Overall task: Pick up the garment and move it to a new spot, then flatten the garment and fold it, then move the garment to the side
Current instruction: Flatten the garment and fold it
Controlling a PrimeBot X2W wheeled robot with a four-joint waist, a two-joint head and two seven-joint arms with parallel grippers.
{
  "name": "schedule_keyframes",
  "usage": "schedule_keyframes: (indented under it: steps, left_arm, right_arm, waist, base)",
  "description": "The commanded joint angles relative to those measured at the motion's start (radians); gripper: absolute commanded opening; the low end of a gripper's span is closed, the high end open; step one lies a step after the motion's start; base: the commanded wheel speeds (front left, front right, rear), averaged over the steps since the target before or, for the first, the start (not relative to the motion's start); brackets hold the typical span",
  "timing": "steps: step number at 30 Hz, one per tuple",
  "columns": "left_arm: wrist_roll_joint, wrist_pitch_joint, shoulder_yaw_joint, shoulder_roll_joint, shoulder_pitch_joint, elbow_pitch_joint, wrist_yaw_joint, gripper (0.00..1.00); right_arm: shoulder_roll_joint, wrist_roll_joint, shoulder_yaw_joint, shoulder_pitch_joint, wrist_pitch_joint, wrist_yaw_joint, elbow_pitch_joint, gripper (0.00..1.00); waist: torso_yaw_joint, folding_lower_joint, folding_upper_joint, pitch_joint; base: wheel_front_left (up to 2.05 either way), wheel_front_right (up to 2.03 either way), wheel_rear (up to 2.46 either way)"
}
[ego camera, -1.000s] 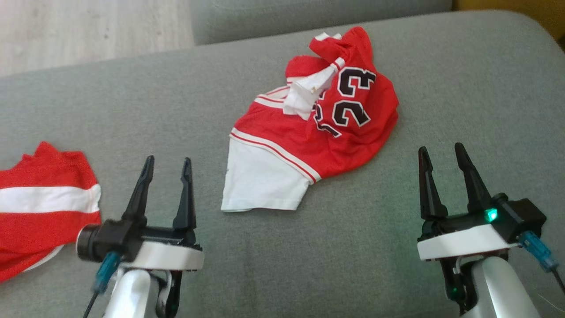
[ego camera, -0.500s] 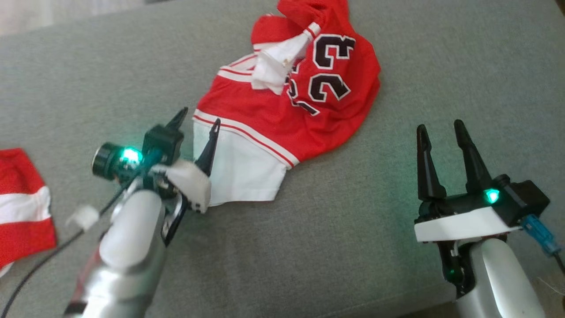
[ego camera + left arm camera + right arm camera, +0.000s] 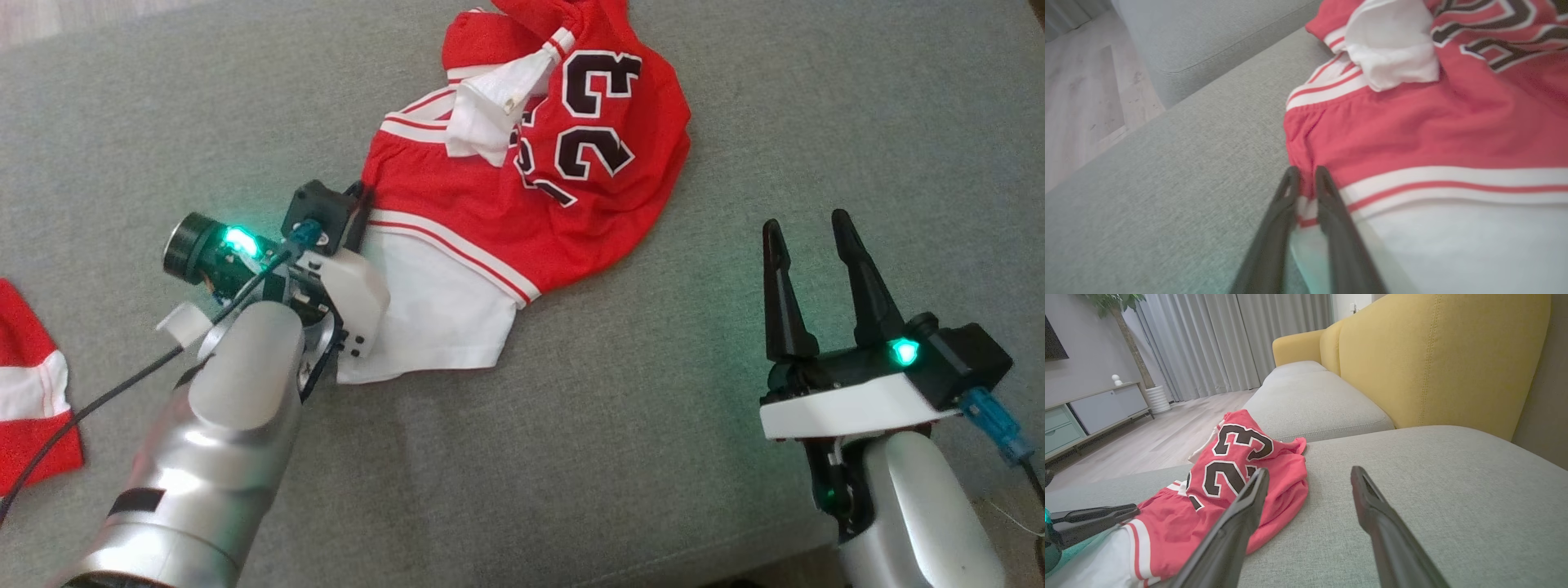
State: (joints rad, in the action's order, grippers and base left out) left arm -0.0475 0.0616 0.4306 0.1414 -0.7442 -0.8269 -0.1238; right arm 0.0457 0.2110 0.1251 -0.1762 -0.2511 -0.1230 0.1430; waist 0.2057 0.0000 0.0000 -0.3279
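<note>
A crumpled red and white garment (image 3: 522, 204) with a black number 23 lies on the grey sofa seat (image 3: 637, 425); it also shows in the right wrist view as the garment (image 3: 1224, 486). My left gripper (image 3: 359, 208) reaches to its left edge, at the red and white striped band. In the left wrist view the left gripper (image 3: 1304, 175) has its fingers nearly together, with the garment (image 3: 1412, 134) edge pinched between them. My right gripper (image 3: 807, 224) stands open to the right of the garment, touching nothing, its fingers apart in the right wrist view (image 3: 1310, 471).
A second red and white cloth (image 3: 33, 384) lies at the seat's left edge. A yellow backrest (image 3: 1433, 355) rises on the right, and another grey cushion (image 3: 1310, 396) lies beyond. Wooden floor (image 3: 1081, 94) lies past the sofa's far edge.
My left arm has reached forward to the garment's left edge and its fingers have closed on the fabric. The head camera has tilted. The right gripper stays open in place.
</note>
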Motion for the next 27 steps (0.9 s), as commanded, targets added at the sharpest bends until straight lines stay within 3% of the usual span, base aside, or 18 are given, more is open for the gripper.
schedule_keyframes:
  steps: [1,5,14,27]
  left_arm:
    - [-0.016,-0.005,-0.016,0.017,-0.03,0.004,-0.003,0.0]
    - [-0.051,-0.066,-0.034,0.014,-0.031,-0.014,0.005,0.0]
    - [-0.146,-0.258,-0.163,0.054,0.04,-0.009,0.111,0.0]
    - [-0.227,-0.302,-0.249,0.083,0.221,0.025,0.192,0.0]
  right_arm:
    - [0.004,0.004,0.023,-0.019,-0.011,-0.008,-0.032,1.0]
    - [0.004,0.001,0.019,-0.015,-0.011,-0.008,-0.028,1.0]
    - [0.004,-0.019,0.014,0.017,-0.011,-0.008,-0.016,1.0]
    - [0.004,-0.047,0.015,0.051,-0.011,-0.008,0.0,1.0]
  waist:
    - [-0.004,0.0,0.0,0.003]
    - [-0.019,0.0,0.0,0.02]
    - [-0.085,0.0,0.0,0.087]
    - [-0.165,0.0,0.0,0.159]
  base:
    - [0.0,0.0,0.0]
    - [0.0,0.0,0.0]
    - [0.0,0.0,0.0]
    - [0.0,0.0,0.0]
